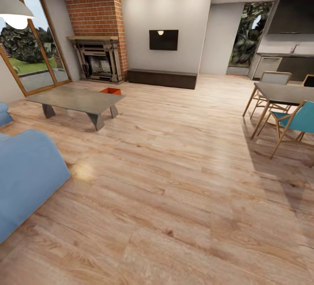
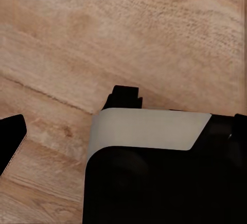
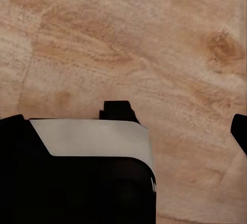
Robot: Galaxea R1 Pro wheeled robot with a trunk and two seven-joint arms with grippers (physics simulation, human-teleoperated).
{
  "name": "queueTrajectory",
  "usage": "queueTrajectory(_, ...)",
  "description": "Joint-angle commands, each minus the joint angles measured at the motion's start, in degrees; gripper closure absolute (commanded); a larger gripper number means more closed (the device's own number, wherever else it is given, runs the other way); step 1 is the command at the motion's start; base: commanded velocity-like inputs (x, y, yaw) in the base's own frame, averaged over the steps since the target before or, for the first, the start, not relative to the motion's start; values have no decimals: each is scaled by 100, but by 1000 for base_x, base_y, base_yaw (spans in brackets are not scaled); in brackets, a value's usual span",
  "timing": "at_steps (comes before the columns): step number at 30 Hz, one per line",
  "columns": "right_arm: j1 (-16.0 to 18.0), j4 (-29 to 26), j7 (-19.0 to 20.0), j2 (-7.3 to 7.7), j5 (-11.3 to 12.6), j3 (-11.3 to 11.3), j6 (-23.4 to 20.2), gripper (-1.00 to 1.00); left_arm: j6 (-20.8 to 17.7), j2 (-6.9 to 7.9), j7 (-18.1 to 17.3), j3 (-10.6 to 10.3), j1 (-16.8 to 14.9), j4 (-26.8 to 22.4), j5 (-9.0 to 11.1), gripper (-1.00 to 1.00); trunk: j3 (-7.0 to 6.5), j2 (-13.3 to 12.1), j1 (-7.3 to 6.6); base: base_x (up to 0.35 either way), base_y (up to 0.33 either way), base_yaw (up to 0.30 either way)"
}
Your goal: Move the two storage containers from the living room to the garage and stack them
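1. Light wood planks (image 1: 183, 180) cover the floor of the living room, which reaches back to a white wall with a dark screen (image 1: 163, 39) on it.
2. At the far left stands a red brick fireplace (image 1: 98, 36), and beside it a long dark low cabinet (image 1: 161, 78) runs along the wall.
3. Glass doors with a wood frame (image 1: 32, 45) are on the left side, and a white lamp shade (image 1: 15, 8) hangs in the upper left corner.
4. A grey low table (image 1: 76, 100) stands between the camera and the fireplace. A blue sofa (image 1: 26, 176) is near the left edge, close to the camera.
5. On the right are a dining table (image 1: 283, 93) and chairs, one of them with a blue seat (image 1: 298, 119). Behind them is a dark kitchen counter (image 1: 288, 60).
6. One orange-red storage container (image 1: 110, 90) lies on the floor just behind the far edge of the low table, which hides its lower part. What is inside it I cannot tell.
7. The wide stretch of floor between the camera and the low table has nothing standing on it.
8. The left gripper (image 2: 154, 172) shows in the left wrist view as a black and grey body over the planks. Whether its fingers are open or closed I cannot tell.
9. The right gripper (image 3: 87, 167) shows in the right wrist view in the same way, over the wood floor. The state of its fingers I cannot tell either.
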State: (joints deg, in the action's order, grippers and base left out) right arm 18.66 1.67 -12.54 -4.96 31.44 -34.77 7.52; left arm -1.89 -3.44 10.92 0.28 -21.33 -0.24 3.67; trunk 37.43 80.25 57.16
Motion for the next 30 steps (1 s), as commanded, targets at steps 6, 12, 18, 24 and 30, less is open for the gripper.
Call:
queueTrajectory(6,7,18,1,-5,55,-48,30,-100,-45,1,15,-2,-3,-3,38,-100,5,2,3,322,0,0)
queueTrajectory(12,5,18,0,-8,65,-48,31,-100,-64,1,15,-1,-3,-3,38,-100,5,2,3,322,0,0)
queueTrajectory(18,6,18,-1,-4,81,-48,35,-100,-65,1,15,-2,-3,-3,38,-100,5,2,3,322,0,0)
queueTrajectory(24,6,18,-3,-2,64,-48,38,-100,-65,1,15,-2,-3,-3,38,-100,5,2,3,322,0,0)
queueTrajectory(30,6,18,-3,8,76,-48,24,-100,-56,-5,15,-2,-3,-3,29,-100,5,2,3,322,0,0)
